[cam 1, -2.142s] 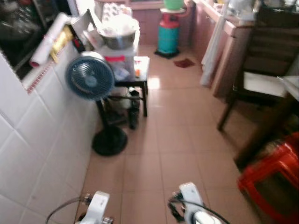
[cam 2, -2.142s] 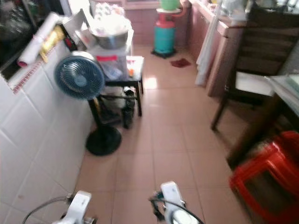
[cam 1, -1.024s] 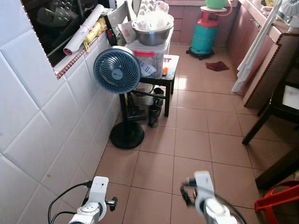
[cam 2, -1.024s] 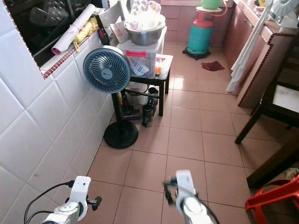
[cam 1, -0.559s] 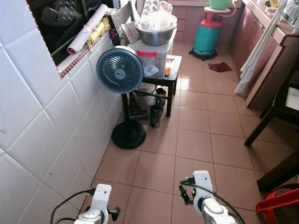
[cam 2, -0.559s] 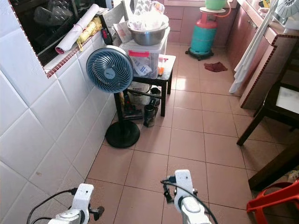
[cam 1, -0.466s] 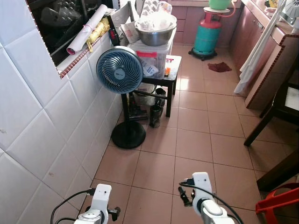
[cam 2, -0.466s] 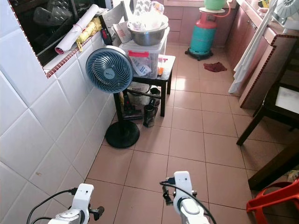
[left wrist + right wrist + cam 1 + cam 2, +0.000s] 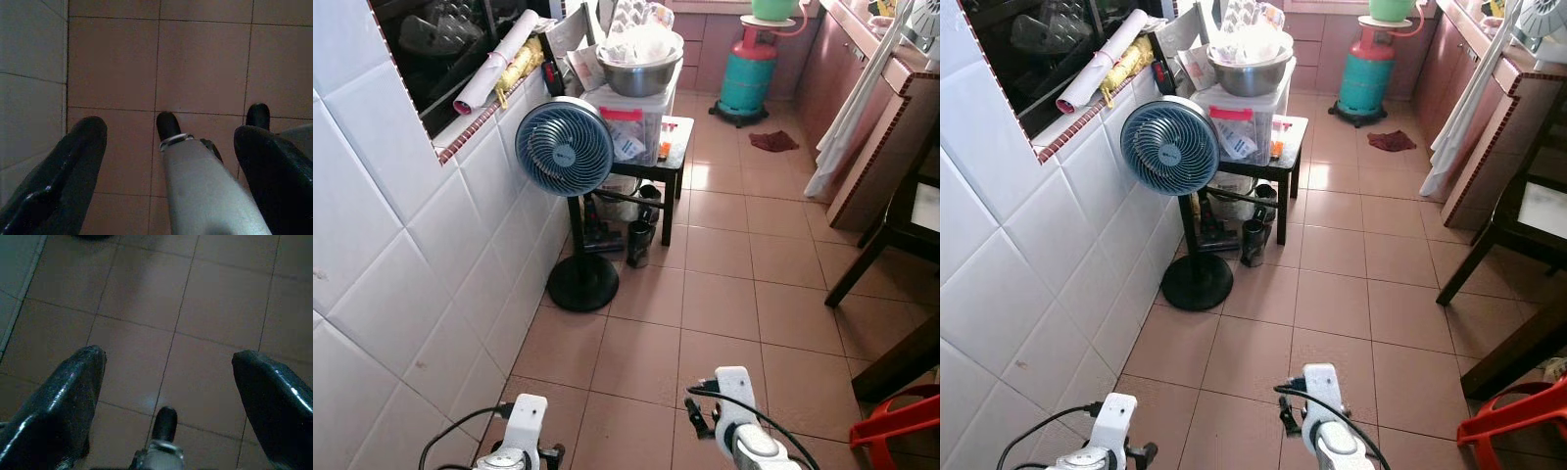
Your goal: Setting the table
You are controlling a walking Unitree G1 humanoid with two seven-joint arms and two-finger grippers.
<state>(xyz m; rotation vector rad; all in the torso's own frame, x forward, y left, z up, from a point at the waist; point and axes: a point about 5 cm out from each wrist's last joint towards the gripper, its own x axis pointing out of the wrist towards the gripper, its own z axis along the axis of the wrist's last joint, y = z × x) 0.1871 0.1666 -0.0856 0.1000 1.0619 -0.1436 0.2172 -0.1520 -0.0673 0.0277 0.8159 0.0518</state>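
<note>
Leftmost, white tiled wall (image 9: 401, 264) down the left side. Beside it, upper left of centre, blue fan (image 9: 565, 148) on a black round base. Behind, upper centre, steel bowl (image 9: 640, 72) atop a plastic box (image 9: 631, 122) on a small black table (image 9: 673, 157). Top centre-right, teal gas cylinder (image 9: 745, 77). Right edge, dark chair (image 9: 891, 230); lower right corner, red stool (image 9: 901, 426). High over the tiled floor (image 9: 724, 294): left gripper (image 9: 168, 161) and right gripper (image 9: 168, 396), fingers spread wide, holding nothing. No tableware identifiable.

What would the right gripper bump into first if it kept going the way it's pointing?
Probably the pinkish tiled floor. The right gripper hangs open and points down at bare tiles, with nothing between its fingers and the floor, though depth is hard to judge.
</note>
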